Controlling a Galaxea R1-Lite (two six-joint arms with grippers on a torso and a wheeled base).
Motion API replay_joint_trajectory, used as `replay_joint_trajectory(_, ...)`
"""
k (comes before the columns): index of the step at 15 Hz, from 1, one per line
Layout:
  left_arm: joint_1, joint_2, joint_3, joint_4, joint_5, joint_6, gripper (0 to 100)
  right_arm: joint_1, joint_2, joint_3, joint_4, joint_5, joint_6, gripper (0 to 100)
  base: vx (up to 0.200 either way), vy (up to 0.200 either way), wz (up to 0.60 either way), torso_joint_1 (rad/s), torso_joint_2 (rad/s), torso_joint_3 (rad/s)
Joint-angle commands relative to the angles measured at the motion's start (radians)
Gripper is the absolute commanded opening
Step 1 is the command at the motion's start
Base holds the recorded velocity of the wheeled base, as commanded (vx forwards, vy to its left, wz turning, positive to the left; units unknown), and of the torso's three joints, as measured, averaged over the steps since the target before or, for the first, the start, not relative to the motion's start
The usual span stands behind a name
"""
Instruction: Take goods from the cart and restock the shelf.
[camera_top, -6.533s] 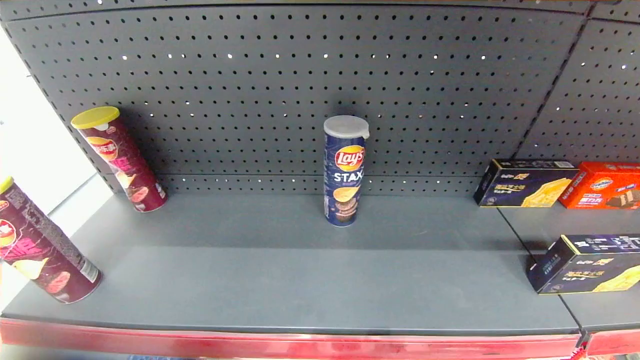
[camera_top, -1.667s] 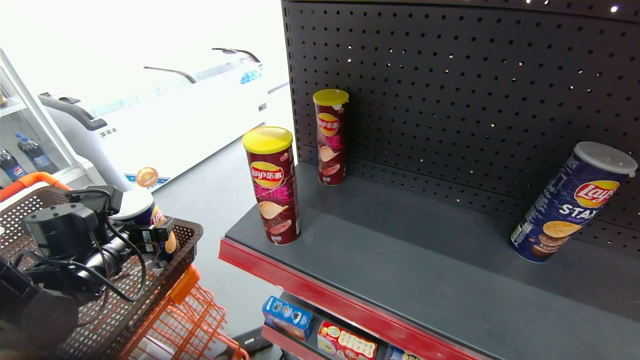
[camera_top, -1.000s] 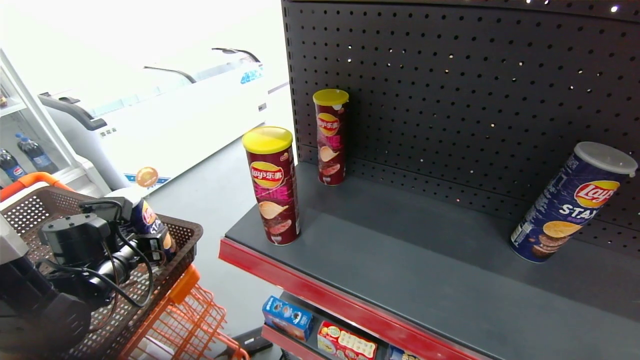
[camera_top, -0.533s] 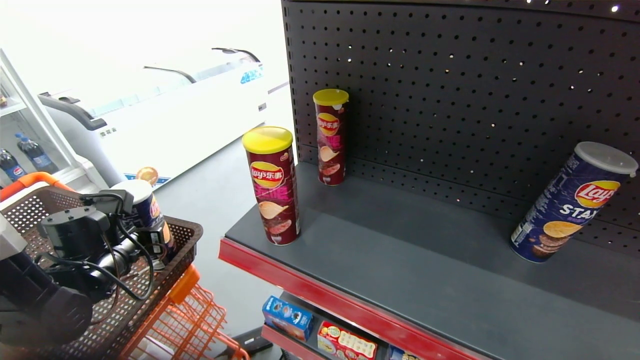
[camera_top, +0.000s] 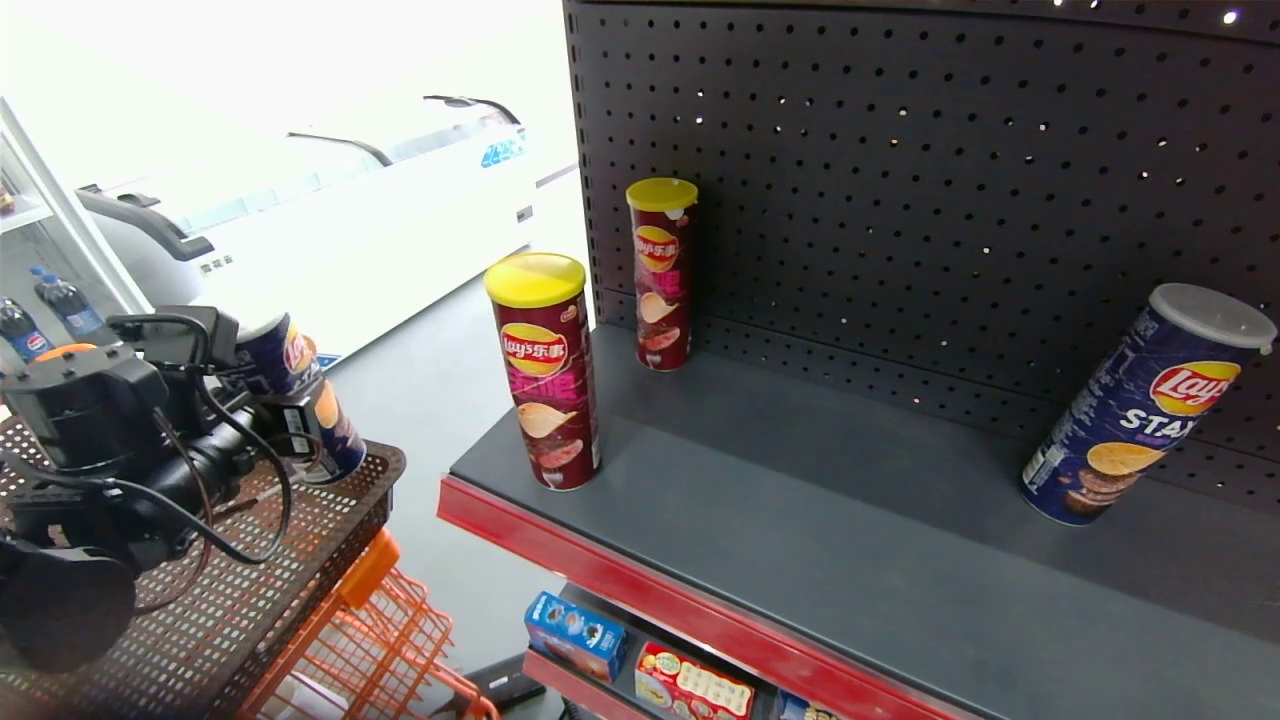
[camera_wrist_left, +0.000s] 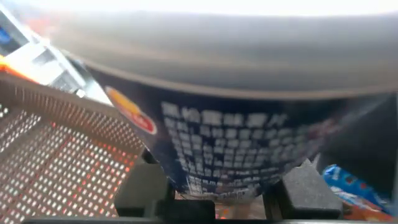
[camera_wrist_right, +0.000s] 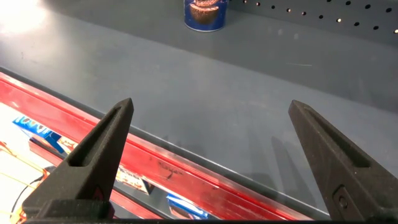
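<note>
Above the cart basket (camera_top: 345, 505), the left fingers (camera_wrist_left: 140, 190) are clamped on 1 blue chips can (camera_top: 300, 380). The right fingers (camera_wrist_right: 99, 149) stand apart over the shelf (camera_top: 800, 500). Next, I judge, the can must travel to the shelf and land upright.

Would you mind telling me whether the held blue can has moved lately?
Yes: the blue can, in the left hand, has risen against the cart basket's rim.

Right gripper (camera_wrist_right: 211, 107) spread wide over shelf (camera_wrist_right: 261, 62); blue can (camera_wrist_right: 206, 14) beyond
</note>
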Motion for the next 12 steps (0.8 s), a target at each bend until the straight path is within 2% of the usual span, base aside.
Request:
replay_joint_trajectory(1, -0.055, -0.162, -0.014, 0.072, -0.009, 0.0, 0, 0.0, 0.001, 0.001, 0.0, 0.0, 0.0, 100, 0.0, 0.0, 0.0, 0.0, 0.0, 0.0)
replay_joint_trajectory(4, -0.119, -0.289, -0.004, 0.161, -0.019, 0.0, 0, 0.0, 0.001, -0.001, 0.0, 0.0, 0.0, 100, 0.0, 0.0, 0.0, 0.0, 0.0, 0.0)
replay_joint_trajectory(6, -0.138, -0.34, -0.001, 0.204, -0.018, 0.0, 0, 0.0, 0.001, 0.001, 0.0, 0.0, 0.0, 100, 0.0, 0.0, 0.0, 0.0, 0.0, 0.0)
replay_joint_trajectory(8, -0.181, -0.429, 0.002, 0.299, -0.022, 0.0, 0, 0.002, 0.001, 0.001, 0.0, 0.0, 0.0, 100, 0.0, 0.0, 0.0, 0.0, 0.0, 0.0)
replay_joint_trajectory(11, -0.257, -0.504, 0.018, 0.349, -0.018, 0.0, 0, 0.0, 0.001, -0.001, 0.0, 0.0, 0.0, 100, 0.0, 0.0, 0.0, 0.0, 0.0, 0.0)
replay_joint_trajectory(12, -0.264, -0.51, 0.022, 0.351, -0.018, 0.0, 0, 0.0, 0.001, 0.001, 0.0, 0.0, 0.0, 100, 0.0, 0.0, 0.0, 0.0, 0.0, 0.0)
